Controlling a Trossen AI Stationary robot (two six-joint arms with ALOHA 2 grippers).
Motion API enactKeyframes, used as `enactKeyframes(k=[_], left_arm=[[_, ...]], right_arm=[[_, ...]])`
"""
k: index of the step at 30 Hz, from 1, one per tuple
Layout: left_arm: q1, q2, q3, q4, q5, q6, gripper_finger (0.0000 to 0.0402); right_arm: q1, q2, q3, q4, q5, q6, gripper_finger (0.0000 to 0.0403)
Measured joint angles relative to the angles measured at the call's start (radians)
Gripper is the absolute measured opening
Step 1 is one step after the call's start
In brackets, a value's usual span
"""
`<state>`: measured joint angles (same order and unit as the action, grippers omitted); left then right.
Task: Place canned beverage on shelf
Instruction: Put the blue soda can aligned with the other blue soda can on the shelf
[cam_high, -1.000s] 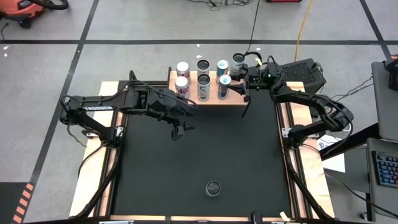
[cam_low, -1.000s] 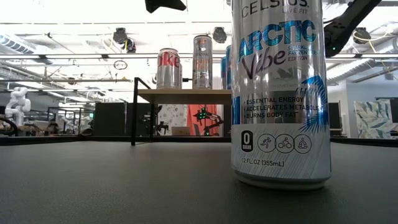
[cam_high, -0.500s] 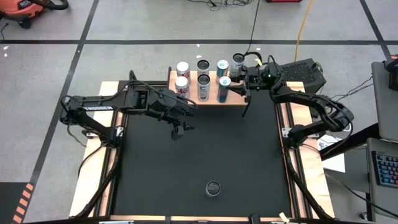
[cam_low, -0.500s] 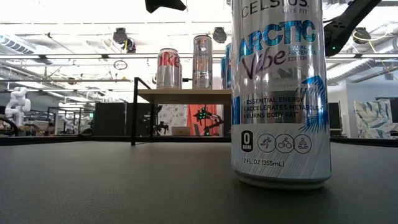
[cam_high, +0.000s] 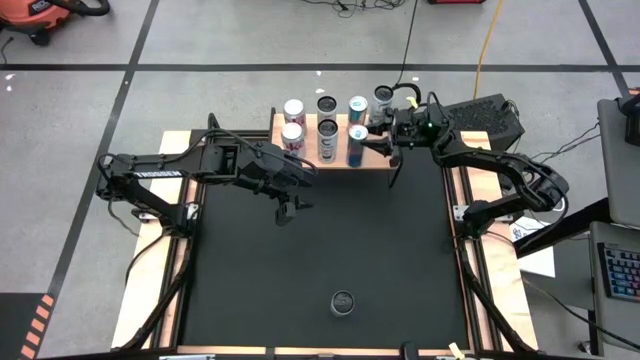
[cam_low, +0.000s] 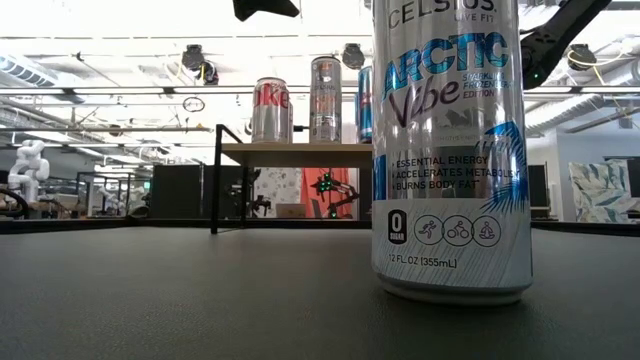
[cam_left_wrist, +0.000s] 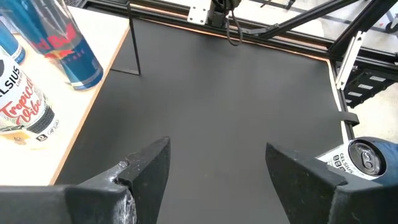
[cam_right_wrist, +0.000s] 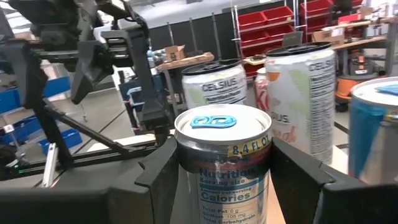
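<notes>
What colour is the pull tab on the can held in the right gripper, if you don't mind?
Light blue, on the can top; the right wrist view shows it best.

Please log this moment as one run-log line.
right gripper: shut on slim blue-tabbed can, over light wooden shelf | left gripper: open, empty, over black mat

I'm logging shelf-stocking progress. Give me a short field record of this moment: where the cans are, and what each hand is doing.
shelf: light wood, at the table's far edge
cans on shelf: seven show from above
blue-topped can: upright on the shelf, between the right hand's fingers
right hand: shut on the blue-topped can
left hand: open, holds nothing, above the black mat
Celsius can: upright on the mat, near edge, not yet shelved
</notes>
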<state>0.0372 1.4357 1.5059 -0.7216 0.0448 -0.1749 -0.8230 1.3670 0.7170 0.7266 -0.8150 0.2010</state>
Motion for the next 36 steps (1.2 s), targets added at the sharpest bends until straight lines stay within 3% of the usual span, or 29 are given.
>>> enactKeyframes(k=[24, 36], left_arm=[[0.000, 0.000, 0.000, 0.000, 0.000, 0.000, 0.0267], [0.000, 0.000, 0.000, 0.000, 0.000, -0.001, 0.0267]], right_arm=[[-0.002, 0.000, 0.000, 0.002, 0.007, -0.052, 0.0196], [-0.003, 0.003, -0.004, -0.029, 0.004, -0.075, 0.0274]])
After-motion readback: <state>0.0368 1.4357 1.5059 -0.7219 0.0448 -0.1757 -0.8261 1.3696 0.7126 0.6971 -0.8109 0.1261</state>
